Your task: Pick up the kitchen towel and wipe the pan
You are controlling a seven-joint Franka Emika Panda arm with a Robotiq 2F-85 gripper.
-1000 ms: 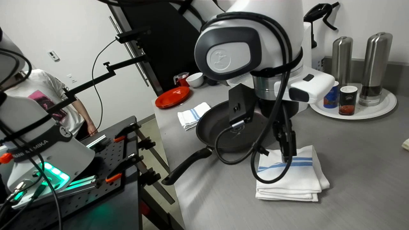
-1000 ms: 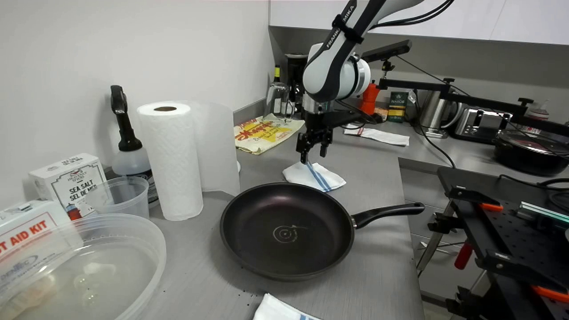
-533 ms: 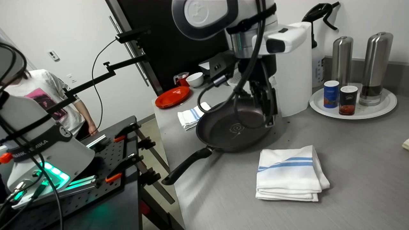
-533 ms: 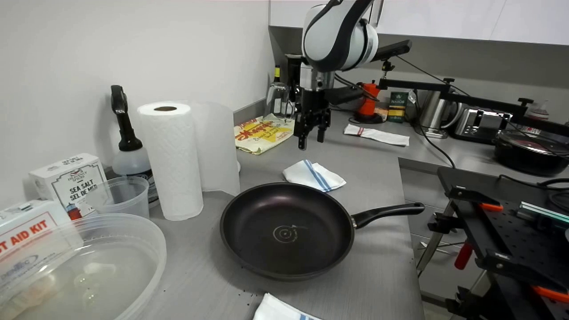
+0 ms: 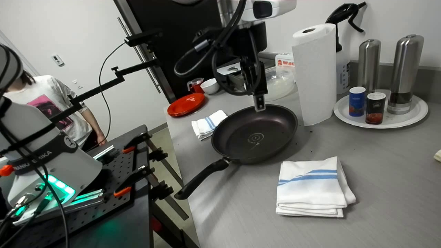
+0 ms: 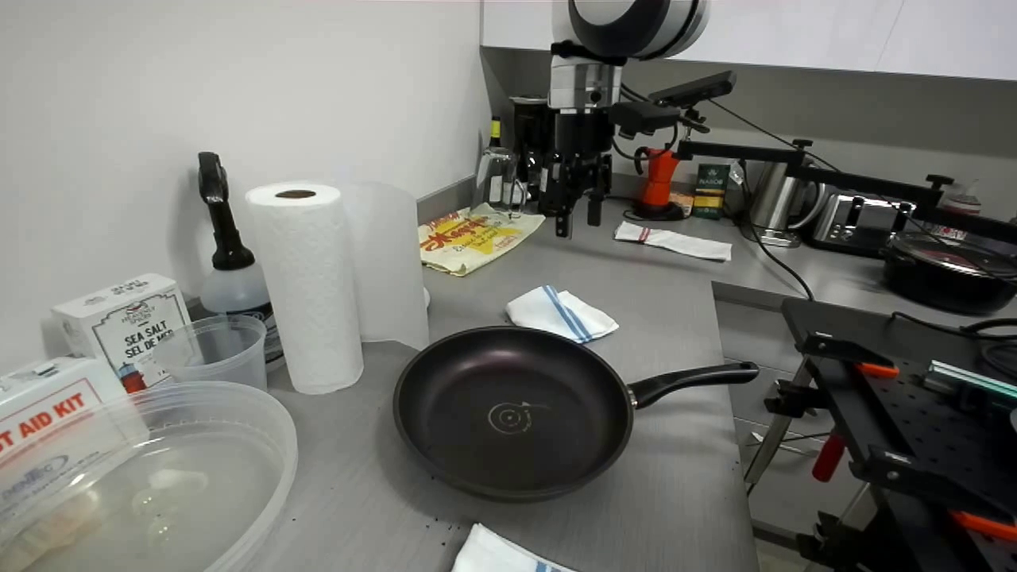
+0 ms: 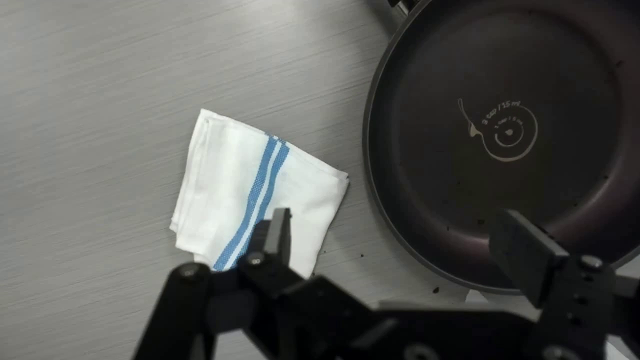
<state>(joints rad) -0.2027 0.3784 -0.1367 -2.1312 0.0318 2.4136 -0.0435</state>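
Observation:
The pan (image 5: pixel 253 137) is dark, with its handle toward the counter's edge; it also shows in an exterior view (image 6: pixel 508 421) and the wrist view (image 7: pixel 505 135). Two folded white towels with blue stripes lie on opposite sides of it. One kitchen towel (image 5: pixel 311 193) shows in an exterior view (image 6: pixel 548 314) and left of the pan in the wrist view (image 7: pixel 240 185). The other striped towel (image 5: pixel 208 125) is partly cut off in an exterior view (image 6: pixel 504 554). My gripper (image 6: pixel 578 224) is open, empty and raised above the counter; in the wrist view (image 7: pixel 395 220) its fingers are wide apart.
A paper-towel roll (image 6: pixel 306 286) stands beside the pan. A plate (image 5: pixel 418 112) holds shakers and tall mills. A clear container (image 6: pixel 278 469), salt box (image 6: pixel 123 326) and spray bottle (image 6: pixel 238 286) stand by the wall. Red plates (image 5: pixel 186 104) sit at the far end. Dark specks dot the counter.
My gripper has risen from right over the kitchen towel to well above the counter, shifting up and left in an exterior view. Both striped towels and the pan have not moved.

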